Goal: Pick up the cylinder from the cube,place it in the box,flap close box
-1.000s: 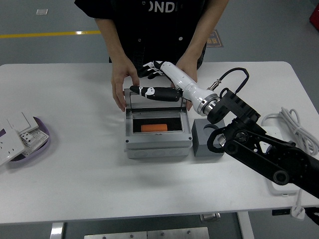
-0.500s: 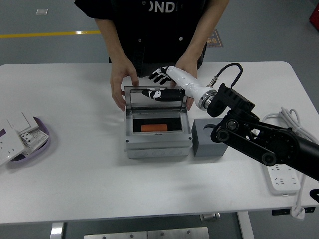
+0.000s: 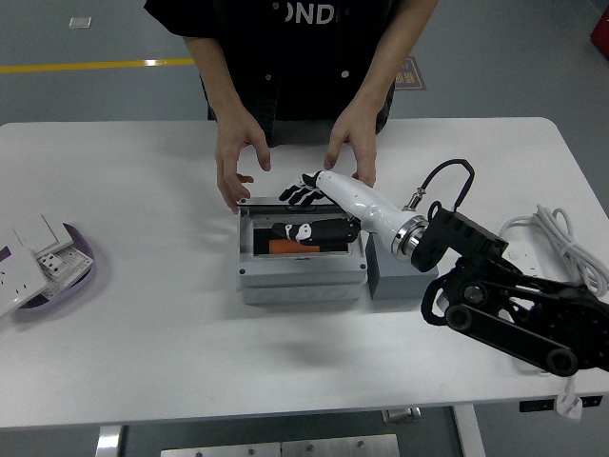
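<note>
From the head view, the grey box (image 3: 301,259) sits mid-worktop with its clear lid (image 3: 303,222) tipped low over the opening, and the orange cylinder (image 3: 283,247) lies inside, partly seen through the lid. The robot's right hand (image 3: 306,197) is moving down at that lid, its dark fingers (image 3: 293,195) spread and gripping nothing, with the white forearm running back to the black arm at the right. Just beside the box on the right stands the grey cube (image 3: 395,279), mostly hidden behind the wrist. Across the worktop (image 3: 171,314) a person leans in, one hand (image 3: 238,152) near the box's far left corner, the other hand (image 3: 352,143) above the robot's fingers; neither plainly touches the box. At the left edge a purple tray (image 3: 67,269) holds white wall sockets (image 3: 29,252). A white power strip (image 3: 561,262) and its cable lie at the far right.
</note>
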Available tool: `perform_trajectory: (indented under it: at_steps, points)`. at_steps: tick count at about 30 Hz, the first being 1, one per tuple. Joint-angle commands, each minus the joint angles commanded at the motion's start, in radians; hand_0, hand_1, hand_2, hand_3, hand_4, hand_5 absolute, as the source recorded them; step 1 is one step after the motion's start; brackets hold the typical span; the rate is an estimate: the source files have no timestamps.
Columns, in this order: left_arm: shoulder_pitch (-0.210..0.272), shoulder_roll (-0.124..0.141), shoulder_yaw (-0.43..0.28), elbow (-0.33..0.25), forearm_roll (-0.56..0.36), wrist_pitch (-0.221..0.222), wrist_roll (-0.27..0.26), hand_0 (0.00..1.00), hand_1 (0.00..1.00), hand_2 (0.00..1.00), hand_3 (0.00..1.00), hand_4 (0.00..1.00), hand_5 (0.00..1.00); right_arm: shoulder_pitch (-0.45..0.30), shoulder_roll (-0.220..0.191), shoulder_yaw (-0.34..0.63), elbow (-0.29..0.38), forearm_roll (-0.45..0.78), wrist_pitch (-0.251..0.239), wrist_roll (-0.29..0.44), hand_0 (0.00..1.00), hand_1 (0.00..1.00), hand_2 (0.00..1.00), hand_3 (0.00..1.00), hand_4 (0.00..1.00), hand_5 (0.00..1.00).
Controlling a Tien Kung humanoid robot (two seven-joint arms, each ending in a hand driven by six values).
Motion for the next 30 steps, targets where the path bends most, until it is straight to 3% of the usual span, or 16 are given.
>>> perform_trajectory:
  at_steps: [2, 3, 8, 18, 26, 30]
  points:
    - [0.001, 0.000, -0.003, 0.000, 0.002, 0.000, 0.000, 0.592, 0.629, 0.625, 0.639, 0.702, 0.217, -0.020, -0.007, -0.005, 0.011, 0.035, -0.009, 0.012, 0.722, 0.657, 0.672, 0.680, 0.793, 0.527]
    - [0.002, 0.000, -0.004, 0.000, 0.002, 0.000, 0.000, 0.591, 0.629, 0.625, 0.639, 0.702, 0.217, -0.030, -0.009, -0.008, 0.010, 0.056, -0.014, 0.019, 0.673, 0.646, 0.668, 0.677, 0.784, 0.525]
    - [0.002, 0.000, -0.010, 0.000, 0.007, 0.000, 0.000, 0.591, 0.629, 0.625, 0.639, 0.702, 0.217, -0.061, -0.014, 0.003, -0.002, 0.105, -0.025, 0.039, 0.673, 0.646, 0.668, 0.677, 0.784, 0.525]
    - [0.004, 0.001, -0.008, 0.001, 0.005, 0.000, 0.000, 0.591, 0.629, 0.625, 0.639, 0.702, 0.217, -0.091, -0.044, 0.053, 0.000, 0.097, -0.027, 0.052, 0.661, 0.643, 0.668, 0.669, 0.758, 0.506]
    - [0.013, 0.000, -0.005, 0.003, -0.001, 0.000, 0.000, 0.591, 0.629, 0.624, 0.639, 0.702, 0.217, -0.230, -0.121, 0.268, 0.088, 0.084, 0.022, 0.140, 0.665, 0.640, 0.667, 0.667, 0.756, 0.506]
    - [0.024, -0.004, 0.001, 0.005, -0.010, 0.000, 0.001, 0.592, 0.629, 0.625, 0.640, 0.702, 0.217, -0.320, -0.107, 0.422, 0.096, 0.164, 0.009, 0.218, 0.668, 0.637, 0.666, 0.668, 0.748, 0.497]
